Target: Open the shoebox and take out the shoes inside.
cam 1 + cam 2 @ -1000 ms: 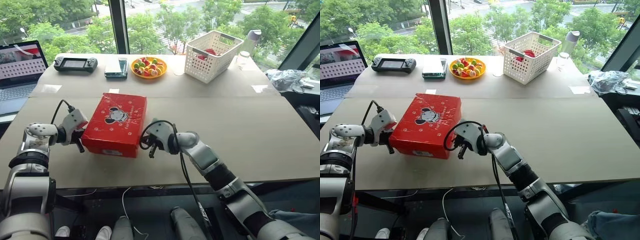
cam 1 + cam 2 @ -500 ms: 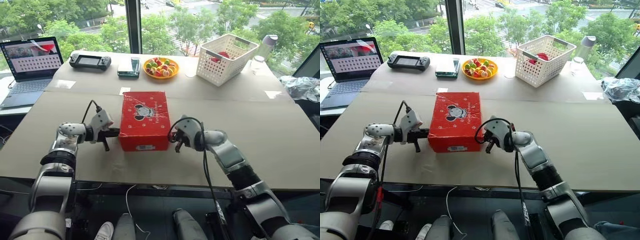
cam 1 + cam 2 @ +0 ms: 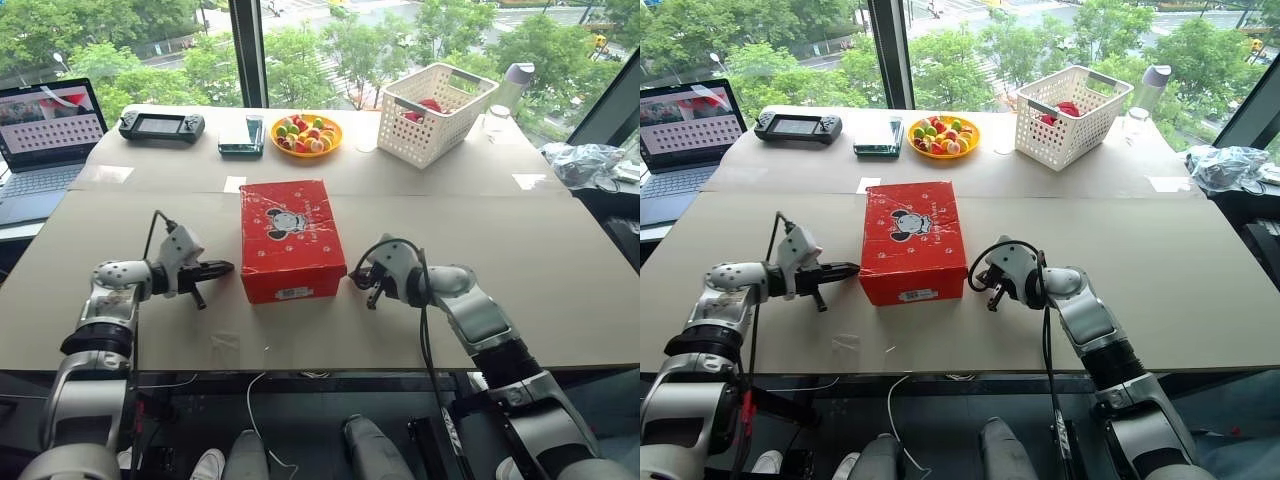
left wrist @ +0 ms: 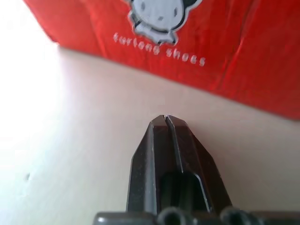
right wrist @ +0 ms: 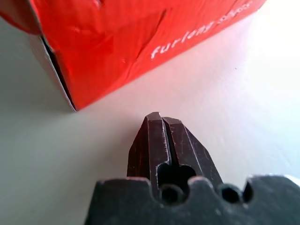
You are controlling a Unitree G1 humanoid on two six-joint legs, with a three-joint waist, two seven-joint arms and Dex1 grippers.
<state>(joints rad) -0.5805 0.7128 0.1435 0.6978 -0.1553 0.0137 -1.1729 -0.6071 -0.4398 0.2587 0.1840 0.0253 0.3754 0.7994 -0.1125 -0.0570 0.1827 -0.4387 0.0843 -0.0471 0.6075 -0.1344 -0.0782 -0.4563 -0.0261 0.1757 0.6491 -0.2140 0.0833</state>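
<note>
Closed red shoebox lying flat at the middle of a pale tan table, cartoon mouse print facing up, white barcode label on the near end. Flanked by 2 black pincers, both with fingers pressed together and holding nothing: left pincer just beside the box's left wall, not touching it; right pincer near the box's near right corner, also apart from it. Shoes hidden, lid still down.

Along the table's far edge, set against tall windows: open laptop at far left, then a dark handheld game console, a small dark green box, an orange plate of colourful sweets, a white lattice basket with something red inside, and a bottle behind it. Crumpled grey plastic off the table's right end. Beyond the glass, green treetops and a road.
</note>
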